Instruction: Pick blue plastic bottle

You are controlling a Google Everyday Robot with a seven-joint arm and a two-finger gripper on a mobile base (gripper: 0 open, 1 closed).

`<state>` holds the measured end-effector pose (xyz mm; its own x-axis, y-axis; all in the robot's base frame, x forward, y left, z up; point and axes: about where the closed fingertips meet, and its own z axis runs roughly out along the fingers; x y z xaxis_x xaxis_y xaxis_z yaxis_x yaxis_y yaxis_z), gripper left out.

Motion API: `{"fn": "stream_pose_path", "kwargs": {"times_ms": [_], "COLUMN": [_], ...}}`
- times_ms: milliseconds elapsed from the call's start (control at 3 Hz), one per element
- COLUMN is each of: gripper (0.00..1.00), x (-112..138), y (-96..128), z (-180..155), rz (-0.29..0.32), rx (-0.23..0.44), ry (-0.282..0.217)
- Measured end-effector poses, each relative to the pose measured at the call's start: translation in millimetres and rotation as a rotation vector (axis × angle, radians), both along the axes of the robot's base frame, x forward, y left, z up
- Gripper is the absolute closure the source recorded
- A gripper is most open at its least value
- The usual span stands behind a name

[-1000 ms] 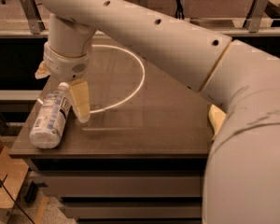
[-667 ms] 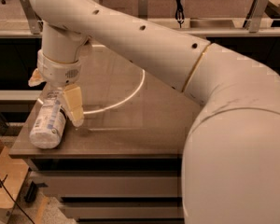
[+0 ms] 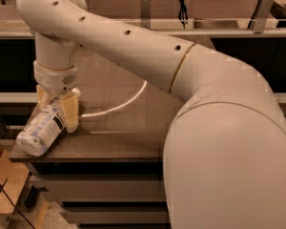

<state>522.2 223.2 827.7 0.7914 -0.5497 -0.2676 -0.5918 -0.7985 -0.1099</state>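
Clear blue plastic bottle [image 3: 39,131] at near corner of table [image 3: 115,141], jaws astride neck, grip unclear

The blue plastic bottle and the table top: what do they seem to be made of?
The blue plastic bottle: probably thin clear plastic, glossy, with a pale printed label. The table top: dark, smooth, semi-gloss, maybe laminate or wood; it bears a white arc. The gripper is down over the bottle's cap end.
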Motion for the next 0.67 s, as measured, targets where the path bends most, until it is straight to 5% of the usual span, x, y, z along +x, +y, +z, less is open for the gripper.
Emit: {"fn": "stream_pose_path", "kwargs": {"times_ms": [333, 667], "gripper": [0.65, 0.88], "x": [1, 10], "y": [-5, -35], "z": [2, 30], "rz": [-0.007, -0.043], "rx": [-0.016, -0.004], "ry": [-0.006, -0.056]}}
